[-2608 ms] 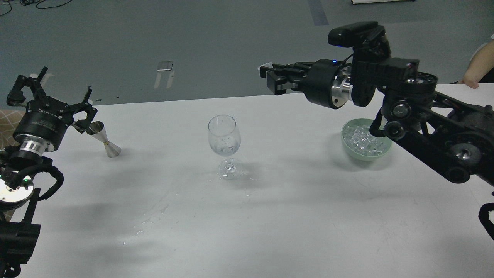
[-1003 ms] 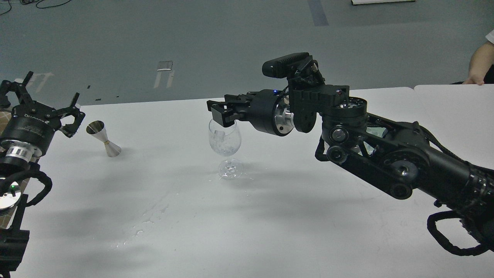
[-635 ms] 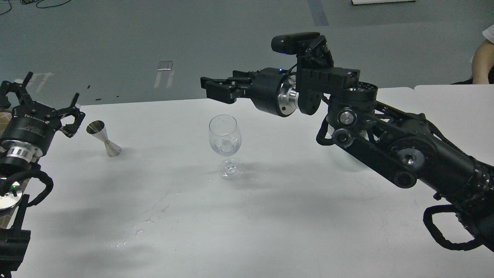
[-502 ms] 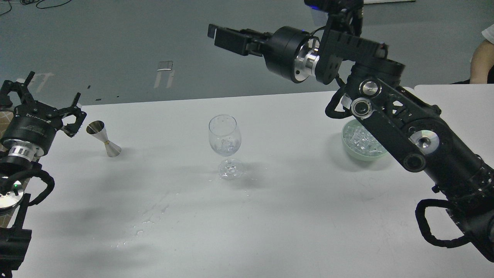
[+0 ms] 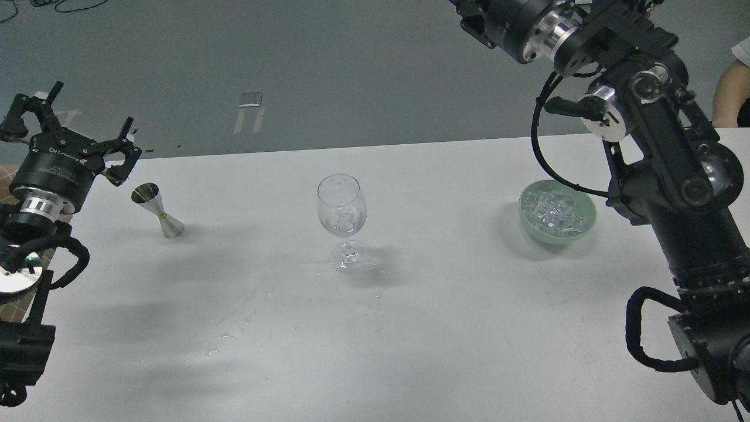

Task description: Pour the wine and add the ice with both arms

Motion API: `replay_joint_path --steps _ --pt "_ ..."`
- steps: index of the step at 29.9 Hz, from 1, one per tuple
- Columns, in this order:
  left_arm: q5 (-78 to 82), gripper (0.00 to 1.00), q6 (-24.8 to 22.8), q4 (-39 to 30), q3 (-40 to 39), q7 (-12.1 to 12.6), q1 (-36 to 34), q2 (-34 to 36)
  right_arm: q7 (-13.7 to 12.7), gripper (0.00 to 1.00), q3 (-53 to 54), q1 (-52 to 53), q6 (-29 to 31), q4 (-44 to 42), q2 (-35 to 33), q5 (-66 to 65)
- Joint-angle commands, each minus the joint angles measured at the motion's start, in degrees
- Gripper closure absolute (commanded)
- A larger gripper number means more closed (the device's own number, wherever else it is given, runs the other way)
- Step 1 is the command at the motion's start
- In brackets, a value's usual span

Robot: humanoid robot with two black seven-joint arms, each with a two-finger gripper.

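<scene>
A clear wine glass [image 5: 341, 220] stands upright mid-table with an ice cube [image 5: 345, 218] in its bowl. A pale green bowl [image 5: 529, 226] at the right holds several ice cubes [image 5: 553, 209]. A steel jigger [image 5: 157, 210] stands tilted at the left. My left gripper [image 5: 75, 126] is open and empty, up and to the left of the jigger. My right arm [image 5: 662, 146] rises at the right; its wrist reaches the top edge and its gripper is partly out of view.
The white table [image 5: 410, 328] has water droplets [image 5: 220, 338] at the front left and around the glass's foot. A person's arm [image 5: 729, 97] shows at the far right edge. Grey floor lies beyond the table's far edge.
My right gripper was over the glass's rim, then lifted up and away to the right, partly out of the frame; the bowl is uncovered. My left gripper rose a little.
</scene>
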Motion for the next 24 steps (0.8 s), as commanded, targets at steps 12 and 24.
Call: replay_joint_path --steps 12,24 --pt "0.5 0.02 -3.1 0.3 3.8 -2.5 -2.4 -2.9 0.5 0.0 12.5 -7.3 0.2 -10.9 0.2 46.9" --pt "0.5 0.02 -3.5 1.0 3.7 -2.5 -2.4 -3.0 0.5 0.0 12.6 -7.3 0.7 -15.0 1.1 49.1"
